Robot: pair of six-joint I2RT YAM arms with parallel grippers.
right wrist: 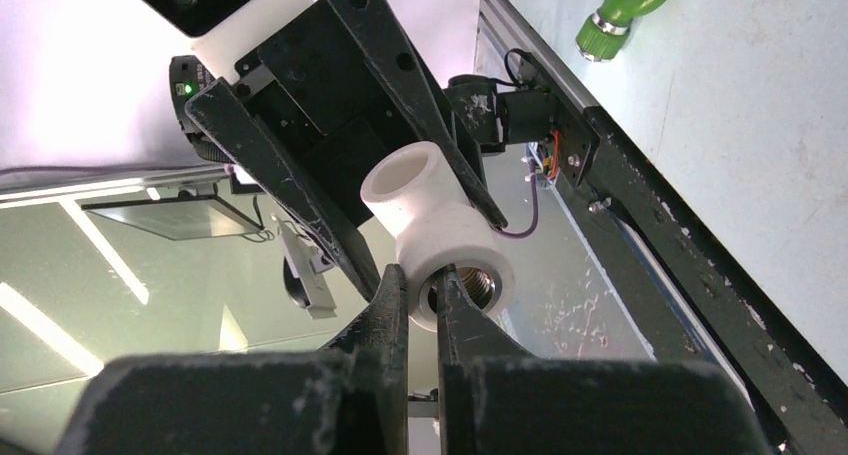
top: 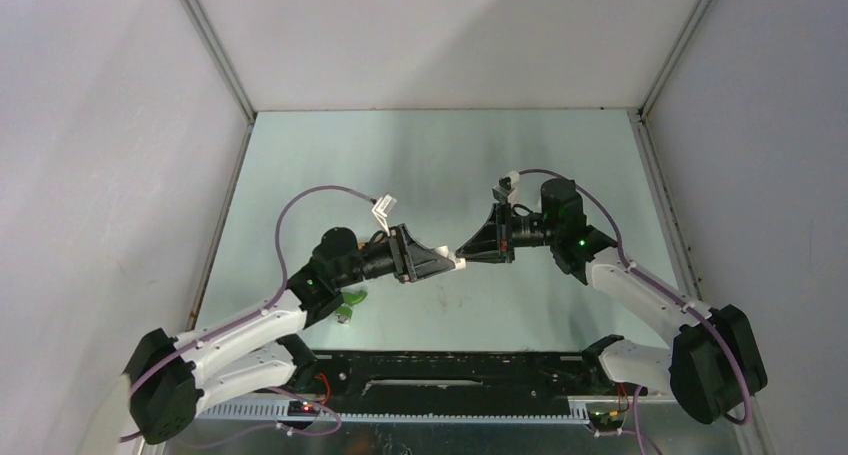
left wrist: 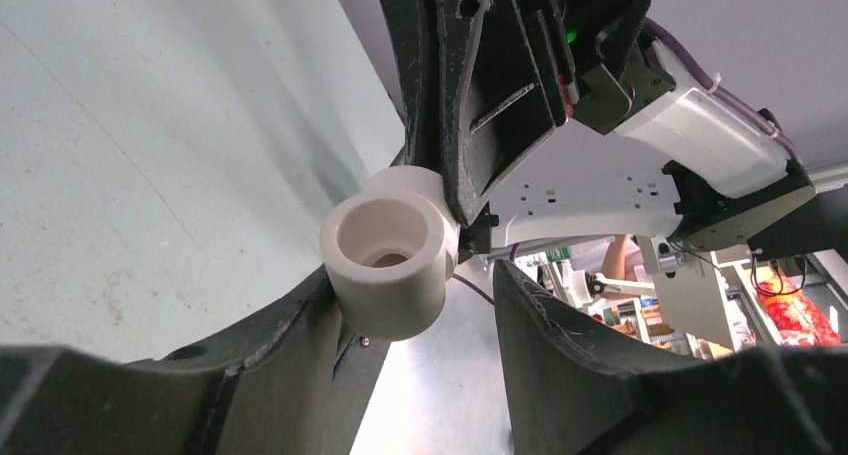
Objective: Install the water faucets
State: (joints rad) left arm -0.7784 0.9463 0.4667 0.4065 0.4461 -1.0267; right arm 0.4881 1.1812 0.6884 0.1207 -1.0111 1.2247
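A white elbow fitting [left wrist: 390,250] hangs in mid-air above the table's middle, between both grippers. My right gripper [right wrist: 420,280] is shut on the rim of its threaded opening [right wrist: 465,285], with one finger inside and one outside. My left gripper [left wrist: 415,275] straddles the fitting's other end. Its left finger [left wrist: 290,345] touches the fitting, and a gap shows before the right finger [left wrist: 570,345]. In the top view the two grippers meet tip to tip around the fitting [top: 459,264]. A green water faucet [top: 350,299] lies on the table under my left arm, also seen as the green faucet [right wrist: 620,10].
A black rail [top: 450,370] runs along the table's near edge between the arm bases. Grey enclosure walls [top: 120,175] close in the left, right and back. Purple cables [top: 300,200] loop over both arms.
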